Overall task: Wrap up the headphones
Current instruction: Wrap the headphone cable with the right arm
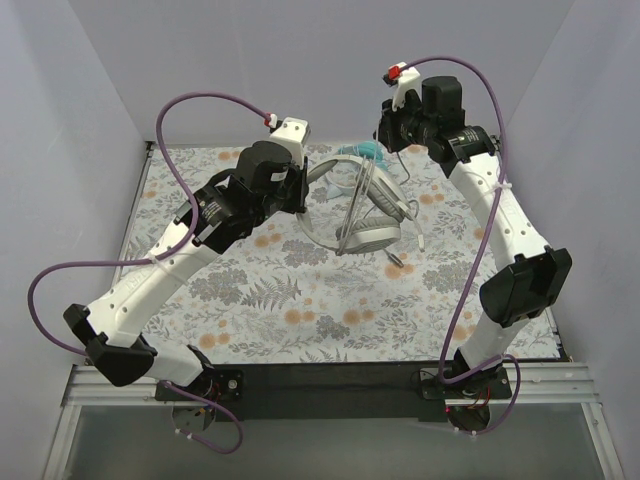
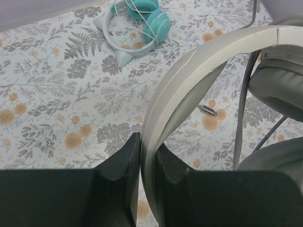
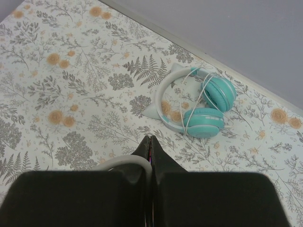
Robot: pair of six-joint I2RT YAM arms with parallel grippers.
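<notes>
My left claw (image 2: 142, 156) is closed on the headband of the white-grey headphones (image 1: 372, 222), gripping it near the middle of the arc. This holds the pair above the worktop (image 1: 300, 310), between the two arms. From the left wrist, the headband sweeps up and away to the right, and the ear cups hang on the right side of that view.

My right claw (image 3: 150, 142) has its jaws pressed together. A pale cord curves into them from the left, and I take it to be the grey cable (image 3: 120, 163), though the pinch itself is hidden by the fingers.

The teal headphones (image 3: 199, 106) lie flat near the far edge, beyond the right claw, with their cord already looped around the band. I judge that pair to be done.

For the next move, the headband's long axis runs from the left claw toward the right arm. The right claw sits just behind the far end of that axis and is the nearer one to the free cord. The plug (image 2: 208, 109) rests on the worktop beneath the band, so there is slack left to take up. I expect the winding to go around the band, across its axis.
</notes>
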